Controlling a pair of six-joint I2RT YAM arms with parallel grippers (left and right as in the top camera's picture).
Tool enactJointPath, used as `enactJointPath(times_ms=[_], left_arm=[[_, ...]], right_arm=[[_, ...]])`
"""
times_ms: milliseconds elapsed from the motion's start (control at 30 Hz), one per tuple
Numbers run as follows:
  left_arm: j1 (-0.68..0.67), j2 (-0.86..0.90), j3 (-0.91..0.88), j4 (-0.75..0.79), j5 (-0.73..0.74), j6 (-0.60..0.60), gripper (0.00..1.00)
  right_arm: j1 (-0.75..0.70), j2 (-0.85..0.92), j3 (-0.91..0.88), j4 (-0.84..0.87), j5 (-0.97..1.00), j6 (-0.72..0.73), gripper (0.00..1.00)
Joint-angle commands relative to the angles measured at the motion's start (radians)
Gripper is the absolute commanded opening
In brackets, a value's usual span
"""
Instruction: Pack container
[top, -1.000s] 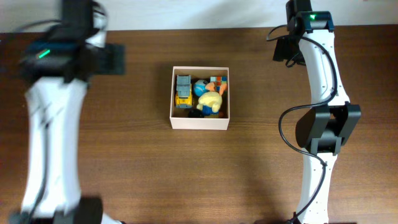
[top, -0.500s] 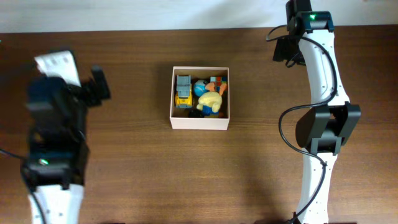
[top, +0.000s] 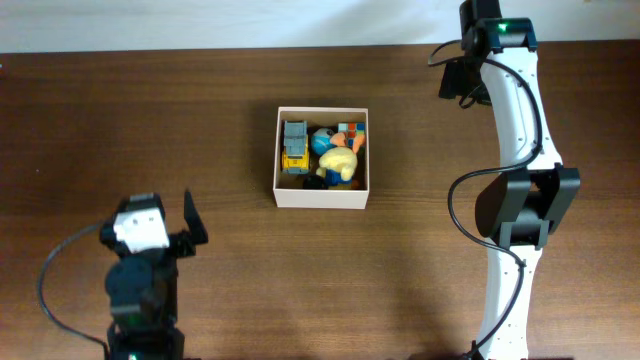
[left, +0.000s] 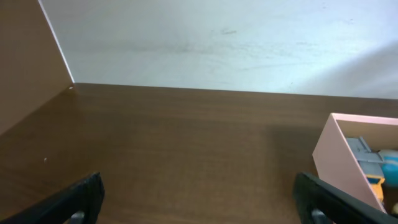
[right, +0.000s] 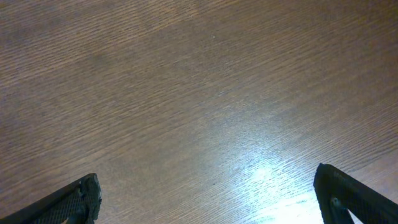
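Left gripper (left: 199, 202) wide, empty, near-left, well apart from the container (top: 322, 196), which sits mid-table (top: 300, 290) full of toys (top: 335, 160); right gripper (right: 211, 202) wide, empty, far-right; risk: a low arm sweep could clip the thin wall and spill toys.

Dark brown wood-grain table (top: 300, 290) fills the overhead view. A white wall (left: 217, 43) meets the table's far edge and is faintly scuffed, with soft shadow toward one side. Bright glare patch (right: 273, 180) on the tabletop.
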Motion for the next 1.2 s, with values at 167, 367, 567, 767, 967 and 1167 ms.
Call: enactJointPath(times_ms=[167,367,567,767,967,1167], left_arm=[[0.051,-0.224,-0.170,0.004,0.079,0.008,0.99],[0.051,-0.330,-0.248,-0.005,0.101,0.008,0.99],[0.051,-0.412,-0.289,-0.061,0.101,0.008,0.99],[0.052,-0.455,-0.289,-0.130,0.093,0.026,0.99],[0.051,-0.486,-0.289,-0.126,0.098,0.050,0.99],[0.051,-0.484,-0.289,-0.126,0.097,0.050,0.99]], right_arm=[[-0.007,0.005,-0.003,0.000,0.016,0.016,0.99],[-0.007,0.005,-0.003,0.000,0.016,0.016,0.99],[-0.007,0.005,-0.003,0.000,0.016,0.016,0.99],[-0.007,0.005,-0.003,0.000,0.016,0.016,0.99],[-0.007,0.005,-0.003,0.000,0.016,0.016,0.99],[-0.007,0.005,-0.003,0.000,0.016,0.016,0.99]])
